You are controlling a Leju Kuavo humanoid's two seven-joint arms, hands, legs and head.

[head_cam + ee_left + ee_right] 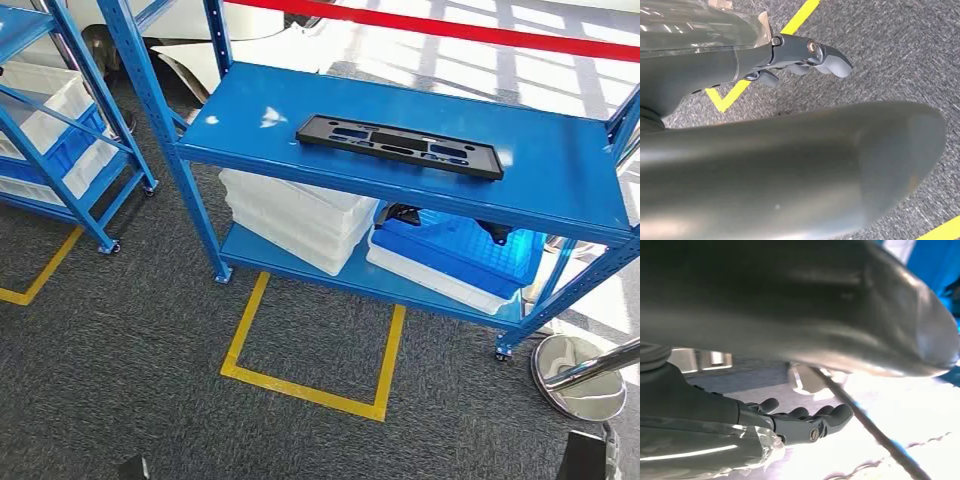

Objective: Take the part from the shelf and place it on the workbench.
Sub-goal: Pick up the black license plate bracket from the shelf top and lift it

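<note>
A long flat black part [400, 146] with cut-out slots lies on the top board of the blue shelf [543, 160], near its front edge. My left hand [806, 57] hangs over grey carpet, its fingers stretched out and holding nothing. My right hand [810, 420] also hangs low beside my body, fingers extended and apart, with nothing in it. Both hands are well away from the part.
White trays [302, 215] and a blue crate [460, 255] sit on the shelf's lower board. A second blue shelf [60, 130] stands at the left. Yellow tape [309, 385] marks a square on the carpet. A chrome post base [577, 375] stands at the right; a red barrier [453, 28] runs behind.
</note>
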